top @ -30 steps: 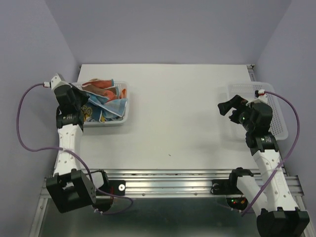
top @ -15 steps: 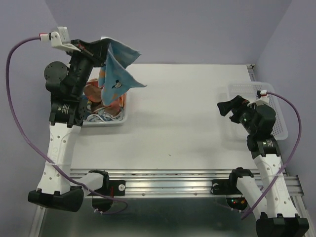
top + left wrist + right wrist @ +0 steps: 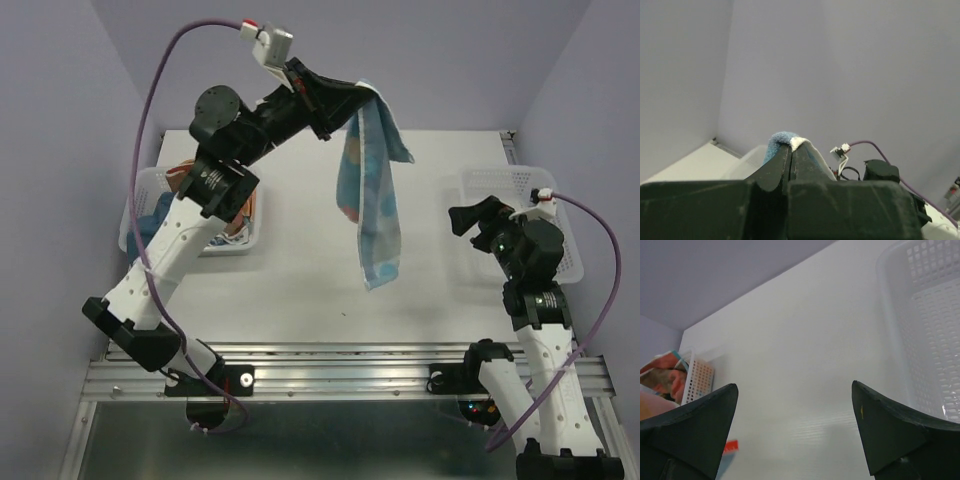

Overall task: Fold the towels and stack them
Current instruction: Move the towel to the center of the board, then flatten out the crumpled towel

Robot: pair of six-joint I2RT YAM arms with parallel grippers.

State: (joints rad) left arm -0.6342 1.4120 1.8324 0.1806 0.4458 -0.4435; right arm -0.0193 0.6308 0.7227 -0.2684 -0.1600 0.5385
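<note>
Left gripper (image 3: 362, 92): you see its jaws pinched tight on the top edge of a blue towel (image 3: 375, 200) with orange circles; in the left wrist view a small fold of the cloth stands up above the closed tips.

The towel hangs lengthwise from the grip, raised over the middle of the table (image 3: 300, 280), with its lower corner toward the near side. You cannot tell whether that corner touches the surface.

Right gripper (image 3: 462, 220): its jaws stand wide apart and hold nothing. It hovers over the table's right side, just beside the right basket (image 3: 500, 178).

Open room: bare tabletop lies on every side of the hanging cloth, between the two baskets and out to the near edge.

Surroundings: the left basket (image 3: 245, 243) sits at the table's left edge, partly hidden by the left arm (image 3: 180, 235), and the other towels (image 3: 158, 212) lie crumpled inside it.

Change: half a second ago the left gripper held this towel bunched just above the left basket. Now the arm stretches across toward the centre and the cloth hangs long. The right arm has barely shifted.
</note>
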